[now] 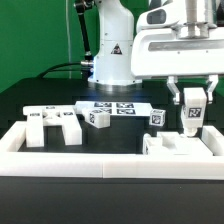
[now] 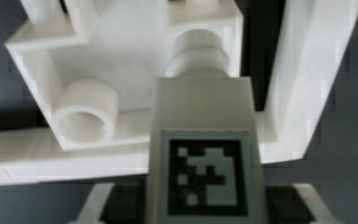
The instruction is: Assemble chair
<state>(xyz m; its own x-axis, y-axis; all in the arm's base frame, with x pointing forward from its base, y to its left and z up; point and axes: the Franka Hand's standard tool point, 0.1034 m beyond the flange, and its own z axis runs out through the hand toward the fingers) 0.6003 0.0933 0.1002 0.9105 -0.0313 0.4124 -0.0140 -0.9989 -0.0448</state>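
Note:
My gripper (image 1: 193, 108) is shut on a white chair post (image 1: 193, 118) with a black-and-white tag and holds it upright at the exterior view's right. The post hangs just above a blocky white chair part (image 1: 172, 146) that lies against the front rail. In the wrist view the gripper (image 2: 206, 203) holds the tagged post (image 2: 202, 140) between its dark fingers (image 2: 119, 200). Beyond the post lies the white part (image 2: 60, 60) with two round pegs (image 2: 87, 112). The post's end covers the top of the farther peg (image 2: 197, 45); whether they touch is not clear.
A low white border rail (image 1: 100, 165) runs along the front and sides. The marker board (image 1: 118, 107) lies mid-table. Another white chair piece (image 1: 52, 125) sits at the exterior view's left. Two small tagged parts (image 1: 97, 118) (image 1: 157, 117) lie near the board. The robot base (image 1: 110, 50) stands behind.

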